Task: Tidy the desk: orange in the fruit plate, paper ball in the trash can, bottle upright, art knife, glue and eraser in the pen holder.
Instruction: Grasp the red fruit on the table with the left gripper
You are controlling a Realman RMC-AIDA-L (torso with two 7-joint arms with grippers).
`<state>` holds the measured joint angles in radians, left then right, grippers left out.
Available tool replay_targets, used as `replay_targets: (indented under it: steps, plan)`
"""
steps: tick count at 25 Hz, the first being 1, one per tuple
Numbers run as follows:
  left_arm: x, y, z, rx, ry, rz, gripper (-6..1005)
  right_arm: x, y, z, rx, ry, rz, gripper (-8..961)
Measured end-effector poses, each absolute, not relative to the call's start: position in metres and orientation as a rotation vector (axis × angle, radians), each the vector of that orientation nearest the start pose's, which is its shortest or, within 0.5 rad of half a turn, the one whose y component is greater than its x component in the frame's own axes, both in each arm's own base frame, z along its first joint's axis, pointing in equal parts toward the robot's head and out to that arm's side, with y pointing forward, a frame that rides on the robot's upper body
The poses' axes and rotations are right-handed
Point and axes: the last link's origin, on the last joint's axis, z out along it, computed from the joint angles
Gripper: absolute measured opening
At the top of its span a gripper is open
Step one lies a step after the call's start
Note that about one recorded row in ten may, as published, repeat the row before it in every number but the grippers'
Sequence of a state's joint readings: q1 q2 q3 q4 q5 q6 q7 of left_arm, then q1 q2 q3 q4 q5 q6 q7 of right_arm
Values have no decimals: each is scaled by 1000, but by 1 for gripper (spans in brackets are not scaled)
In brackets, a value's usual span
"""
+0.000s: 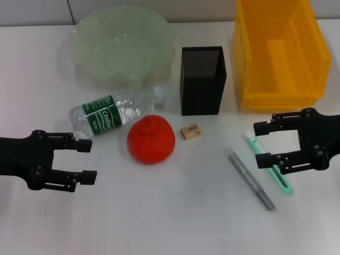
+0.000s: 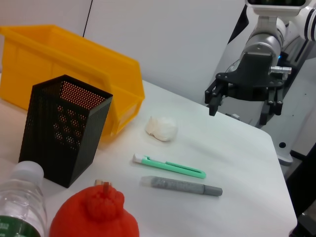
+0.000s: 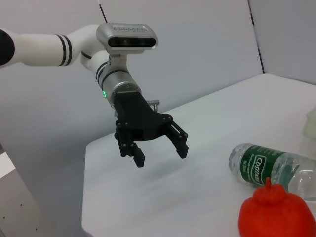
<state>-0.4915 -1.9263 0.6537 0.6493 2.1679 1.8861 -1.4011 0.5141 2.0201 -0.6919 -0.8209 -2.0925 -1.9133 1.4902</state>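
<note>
While both arms hover low over the white surface point(image 1: 175, 212) with nothing held, the layout splits the work between them. Starting at the left of the head view, the left pincer point(image 1: 89, 161) is spread wide, its tips facing toward 3 o'clock. The bottle point(image 1: 114, 112) lies on its side just beyond those tips, toward 1 o'clock, its long axis running from about 8 o'clock at the base up to 2 o'clock at the white cap; it is clear plastic with a green label. Behind it, at 12 o'clock, sits the pale green fruit plate point(image 1: 85, 40). The orange point(image 1: 151, 139), knobbly and bright red-orange, rests touching or just beside the bottle's underside, toward 2 to 3 o'clock from the left pincer, so the left arm is plainly the nearer one for both.

Further right, the small tan eraser point(image 1: 189, 131) lies just in front of the black mesh pen holder point(image 1: 202, 79). The grey glue point(image 1: 251, 180) stick and the mint-green art knife point(image 1: 272, 166) lie side by side, both running from 11 to 5 o'clock. The right pincer point(image 1: 262, 143), also spread, hangs directly over the knife's upper end, making it the likely first pick for that arm. The yellow trash can point(image 1: 279, 53) stands at 12 o'clock from it. The paper ball point(image 2: 161, 129) shows only in the left wrist view, near the bin.
</note>
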Motion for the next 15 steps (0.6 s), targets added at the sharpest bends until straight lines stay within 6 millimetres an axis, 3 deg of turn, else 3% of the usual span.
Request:
replay_targets:
  steps: [15]
  plan:
    - [-292,284,46,-3009,-695,-581,815,251,295,37,-3025,530,663,772]
